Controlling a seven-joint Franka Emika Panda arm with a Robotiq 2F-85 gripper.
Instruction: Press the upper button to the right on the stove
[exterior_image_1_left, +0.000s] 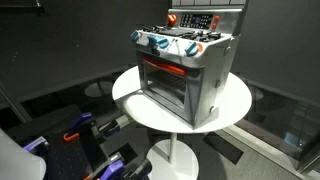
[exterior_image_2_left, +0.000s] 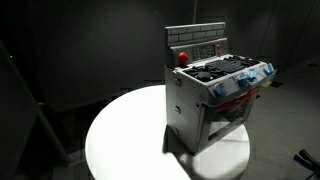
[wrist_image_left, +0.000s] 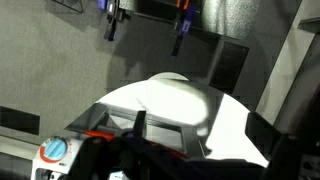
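The stove (exterior_image_1_left: 190, 70) stands upright on a round white worktop (exterior_image_1_left: 130, 100), in dark surroundings. In an exterior view it (exterior_image_2_left: 205, 105) sits near one side of the worktop (exterior_image_2_left: 120, 140), and a wide bare part lies beside it. Its oven door (exterior_image_1_left: 163, 82) has a red trim and looks closed. Blue-white knobs (exterior_image_1_left: 165, 45) run in a row above the door, with dark burners (exterior_image_2_left: 220, 68) behind them. The raised back panel (exterior_image_2_left: 195, 42) carries a red button (exterior_image_2_left: 182, 57) at one end; two red buttons sit one above the other at the other end. No arm is near the stove in both exterior views. In the wrist view one knob (wrist_image_left: 52, 150) shows low at the left, with the worktop (wrist_image_left: 180, 100) behind it. Dark shapes fill the lower edge there, and I cannot tell whether they are the claw, how far it is open, or whether it holds anything.
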